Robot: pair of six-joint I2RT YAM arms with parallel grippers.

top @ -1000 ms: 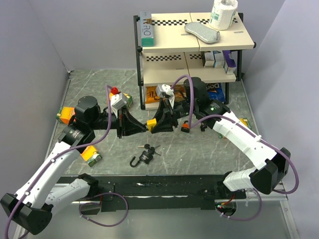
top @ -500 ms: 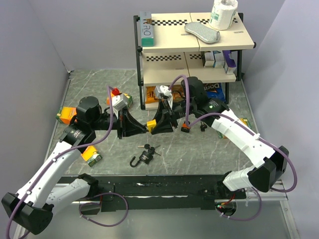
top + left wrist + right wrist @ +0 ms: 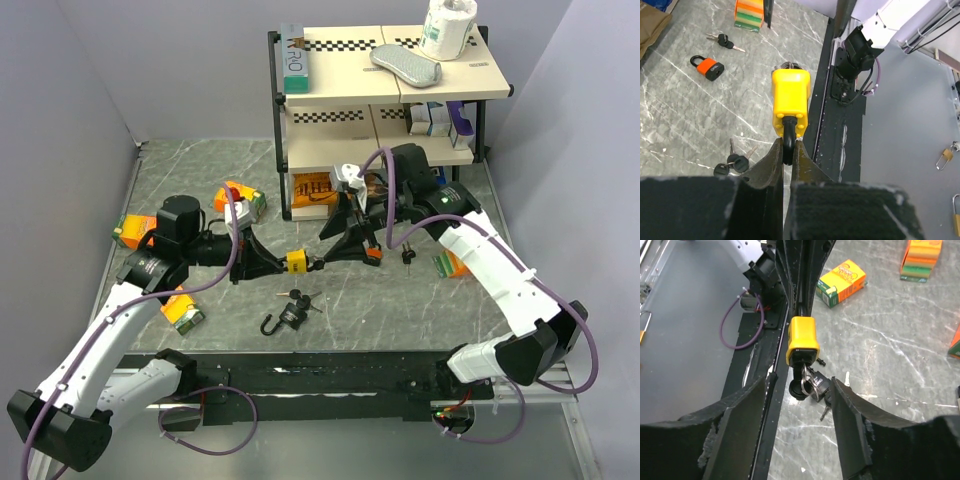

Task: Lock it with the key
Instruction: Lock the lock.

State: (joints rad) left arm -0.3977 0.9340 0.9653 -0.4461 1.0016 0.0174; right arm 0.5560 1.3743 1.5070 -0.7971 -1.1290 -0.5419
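Padlock (image 3: 297, 262) (yellow) hangs in air over mid-table, held by its shackle in L gripper (image 3: 788, 150). L fingers are clamped tight on the black bar, body pointing twd R arm. Key (image 3: 804, 374) sits in the cylinder at the body's free end, ring + spare keys dangling off it. Change vs 1 s back: then R gripper (image 3: 325, 258) was up against the body w/ jaws nearer together at the key. Now its jaws stand spread either side of the key, gripping nothing, and the arm has pulled back twd the rack (image 3: 380, 100) at the far edge. Lock body now shows clear betw the two grippers. Reading: key let go and left in, so either turn done or a regrasp for more turn. Can't tell whether shackle is seated on both legs, so locked state unconfirmed. Room: table (image 3: 420, 310) bare twd near-right corner. Black padlock (image 3: 285, 318) + loose keys lie under the held lock twd near edge. Orange padlock (image 3: 710, 67) lies under R gripper. Rack legs close behind R wrist, little room for further retreat; L side more open.
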